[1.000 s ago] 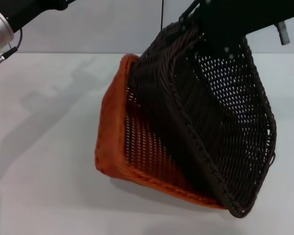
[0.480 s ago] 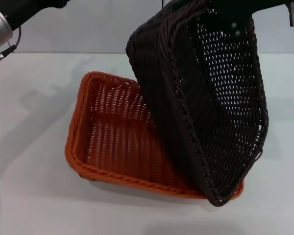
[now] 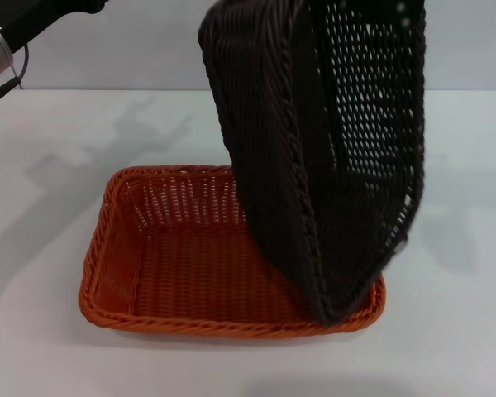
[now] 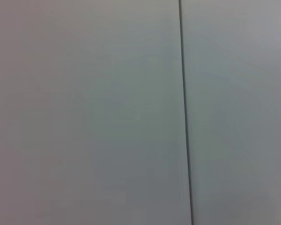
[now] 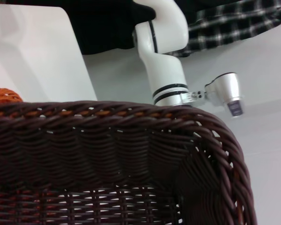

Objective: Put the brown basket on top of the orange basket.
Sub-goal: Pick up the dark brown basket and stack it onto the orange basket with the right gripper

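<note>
Hanging steeply tilted, almost on edge, the brown basket (image 3: pixel 331 157) has its low corner above the orange basket (image 3: pixel 116 248), near that basket's right wall. The right gripper, above, carries it; its fingers are clamped. The left arm (image 3: pixel 8 25) is parked far left. Lowering at this tilt risks jamming the corner and dragging the orange basket sideways.

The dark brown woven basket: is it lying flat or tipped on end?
Tipped on end: the dark brown woven basket hangs steeply, its low corner above the bright orange woven basket.
</note>
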Tool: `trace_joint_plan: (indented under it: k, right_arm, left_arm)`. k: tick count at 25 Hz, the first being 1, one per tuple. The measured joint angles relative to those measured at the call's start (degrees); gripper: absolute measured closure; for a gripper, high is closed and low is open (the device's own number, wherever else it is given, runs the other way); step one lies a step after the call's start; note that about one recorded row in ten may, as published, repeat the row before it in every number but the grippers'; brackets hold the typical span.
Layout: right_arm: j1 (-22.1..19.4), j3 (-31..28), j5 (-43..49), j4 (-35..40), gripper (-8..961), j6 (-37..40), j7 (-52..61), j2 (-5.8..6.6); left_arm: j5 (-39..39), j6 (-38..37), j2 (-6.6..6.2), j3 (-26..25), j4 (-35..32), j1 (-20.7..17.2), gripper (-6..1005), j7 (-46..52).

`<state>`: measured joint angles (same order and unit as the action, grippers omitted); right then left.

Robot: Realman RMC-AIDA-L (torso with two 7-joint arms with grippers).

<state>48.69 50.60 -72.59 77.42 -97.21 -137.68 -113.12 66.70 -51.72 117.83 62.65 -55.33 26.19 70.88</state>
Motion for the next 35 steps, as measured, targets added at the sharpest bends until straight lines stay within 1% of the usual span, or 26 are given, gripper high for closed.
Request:
trace_joint_plan:
  k: [5,8,9,10,14,15,16,17,18,19,20,23,29,35]
  right_arm:
    - [-0.1,-0.6,-1.6,0.2,835,0.2,-1.1,0.20]
    - [-0.2,-0.7,-2.7,0.3,836,0.2,-1.7,0.64]
    - [-0.1,-0.7,-3.8,0.4,836,0.0,-1.7,1.38]
    - [-0.1,-0.7,-3.8,0.4,836,0.0,-1.7,1.38]
    - [0.4,-0.7,-4.9,0.4,836,-1.6,-1.8,2.98]
    - [0.4,-0.7,-4.9,0.4,836,-1.6,-1.8,2.98]
    - [0.6,-0.7,-5.2,0.5,836,-2.8,-1.8,3.51]
    - [0.6,-0.7,-5.2,0.5,837,-2.8,-1.8,3.51]
    - [0.7,-0.7,-5.5,0.5,837,-3.6,-1.8,3.80]
    - [0.6,-0.5,-6.4,0.7,837,-4.9,-1.8,4.44]
    - [0.6,-0.5,-6.4,0.7,837,-4.9,-1.8,4.44]
    - [-0.1,0.2,-7.6,2.1,838,-6.1,-1.7,5.14]
    - [-2.5,2.1,-7.9,7.7,836,-7.0,-1.3,5.28]
    - [-3.2,3.5,-7.9,8.3,829,-7.8,-1.2,5.69]
  left_arm:
    - [0.0,-0.2,0.04,-0.6,0.1,0.0,153,-0.2]
    - [0.0,-0.4,0.11,-1.2,0.1,-0.1,153,-0.3]
    - [0.0,-0.4,0.12,-1.4,0.2,-0.1,153,-0.3]
    - [0.0,-0.4,0.12,-1.4,0.2,-0.1,153,-0.3]
    - [0.0,-0.5,0.10,-1.9,0.8,0.0,153,-0.3]
    - [0.0,-0.5,0.10,-1.9,0.8,0.0,153,-0.3]
    - [0.0,-0.5,0.11,-2.1,0.8,0.0,153,-0.3]
    - [0.0,-0.5,0.11,-2.1,0.8,0.0,153,-0.3]
    - [0.0,-0.5,0.14,-2.4,1.0,-0.1,153,-0.3]
    - [0.0,-0.5,0.14,-2.7,1.3,-0.1,153,-0.4]
    - [0.0,-0.5,0.14,-2.7,1.3,-0.1,153,-0.4]
    - [-0.5,-0.5,0.11,-3.1,2.2,-0.1,153,-0.5]
    - [-2.9,-0.9,0.14,-3.1,3.9,-0.2,153,-1.9]
    - [-4.2,-1.1,0.16,-3.1,4.7,-0.3,153,-2.5]
